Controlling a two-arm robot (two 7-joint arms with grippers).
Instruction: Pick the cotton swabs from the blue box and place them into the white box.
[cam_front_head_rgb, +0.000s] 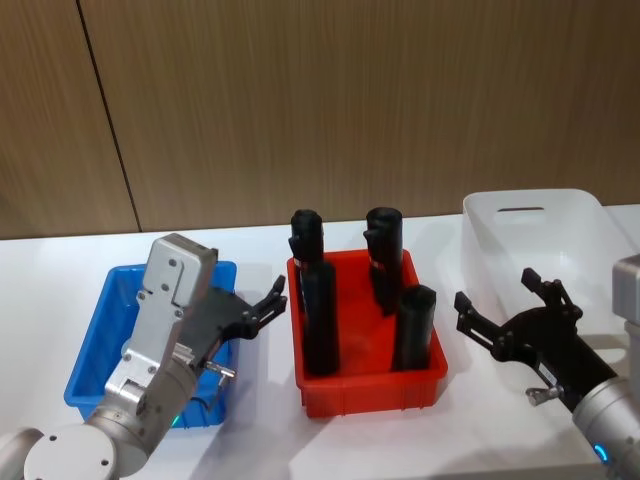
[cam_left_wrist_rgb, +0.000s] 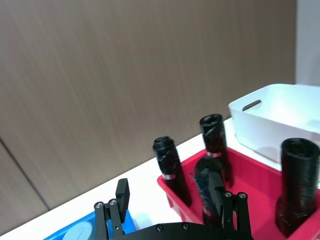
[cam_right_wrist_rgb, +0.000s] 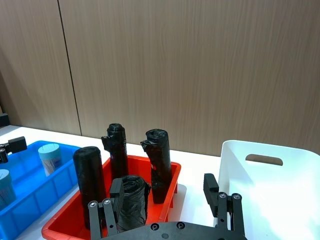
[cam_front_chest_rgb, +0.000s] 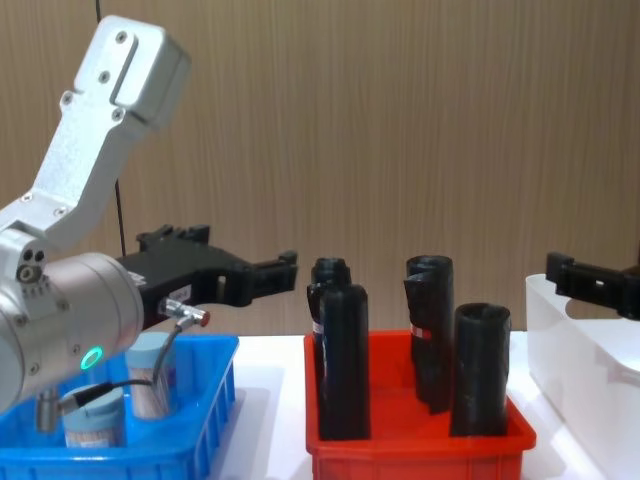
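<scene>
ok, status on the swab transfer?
Left gripper open, empty, over blue box right edge. Right gripper open, empty, by white box. Cotton swabs in blue box. Red bin of black rolls between boxes.

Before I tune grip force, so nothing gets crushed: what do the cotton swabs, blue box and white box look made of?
The cotton swabs: clear hard plastic tubs, likely, since white sticks show through; matte pale blue lids. The blue box: opaque moulded plastic, ribbed walls, slight sheen. The white box: translucent smooth plastic, seemingly, with a cut-out handle.
</scene>
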